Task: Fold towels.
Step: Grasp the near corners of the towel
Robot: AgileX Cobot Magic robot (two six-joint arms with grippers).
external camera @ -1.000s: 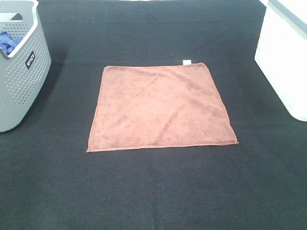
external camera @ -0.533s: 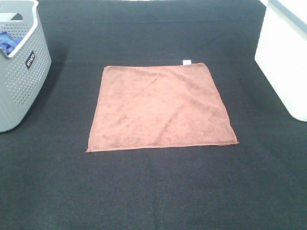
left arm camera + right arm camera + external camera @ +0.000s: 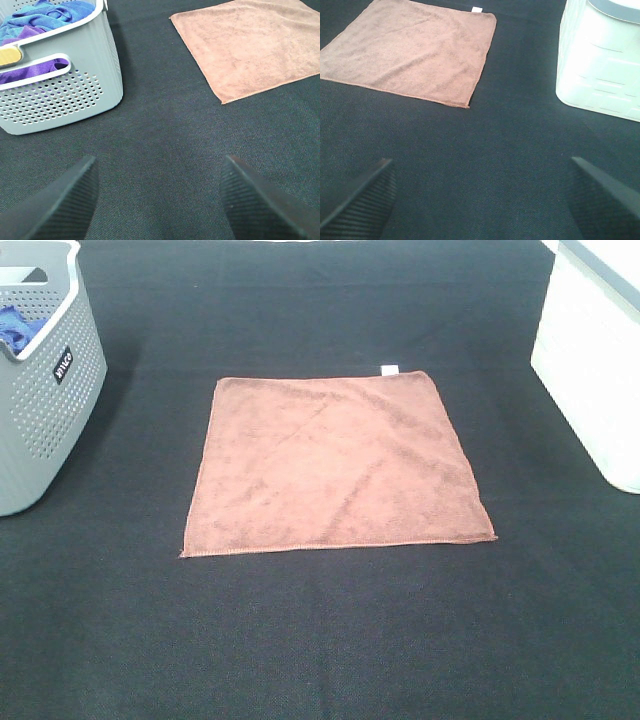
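Observation:
A reddish-brown square towel (image 3: 335, 465) lies flat and unfolded in the middle of the black table, its small white tag (image 3: 389, 368) on the far edge. It also shows in the left wrist view (image 3: 250, 45) and in the right wrist view (image 3: 410, 50). My left gripper (image 3: 157, 200) is open and empty, above bare table near the grey basket, apart from the towel. My right gripper (image 3: 482, 197) is open and empty, above bare table short of the towel's near right corner. Neither gripper shows in the exterior high view.
A grey perforated basket (image 3: 45, 410) stands at the left edge; it holds blue and purple cloths (image 3: 42, 20). A white bin (image 3: 595, 360) stands at the right edge, also in the right wrist view (image 3: 600, 60). Black cloth (image 3: 320, 640) covers the table.

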